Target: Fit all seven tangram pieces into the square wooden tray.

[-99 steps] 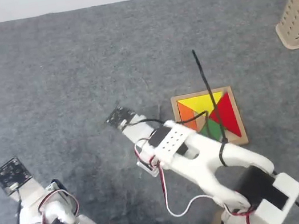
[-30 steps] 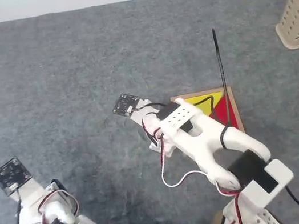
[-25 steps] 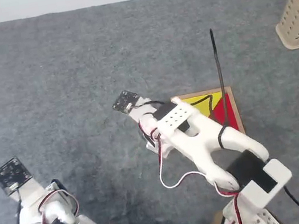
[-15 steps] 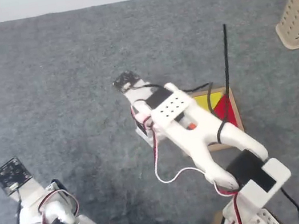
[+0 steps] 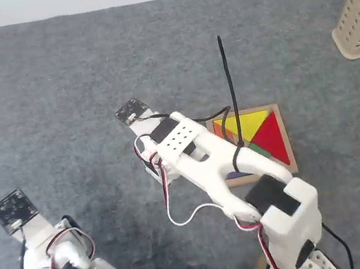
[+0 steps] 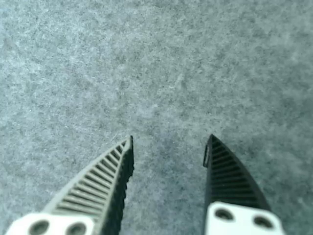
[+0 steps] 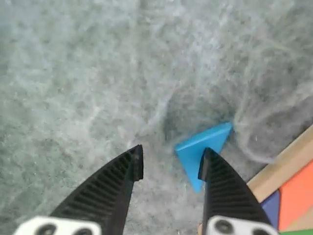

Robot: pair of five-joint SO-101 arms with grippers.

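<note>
The square wooden tray [image 5: 287, 138] lies right of centre and holds a yellow piece [image 5: 251, 122], a red triangle [image 5: 273, 139], a green piece [image 5: 261, 153], an orange piece [image 5: 219, 127] and a purple piece [image 5: 239, 173]. My right arm [image 5: 198, 159] lies across the tray's left side. A small blue triangle [image 7: 201, 147] lies flat on the carpet just off the tray's corner [image 7: 276, 174]. My right gripper [image 7: 172, 149] is open just above it, one finger [image 7: 215, 181] partly over the triangle. Over bare carpet, my left gripper [image 6: 170, 139] is open and holds nothing.
Grey carpet covers the table. A beige perforated container [image 5: 359, 5] stands at the far right edge. A black cable [image 5: 229, 84] sticks up from the right arm. The left arm [image 5: 57, 267] rests at the near left corner.
The right arm has swung left off the tray, uncovering more of the pieces; its wrist now hangs over the carpet left of the tray. The left arm has not moved.
</note>
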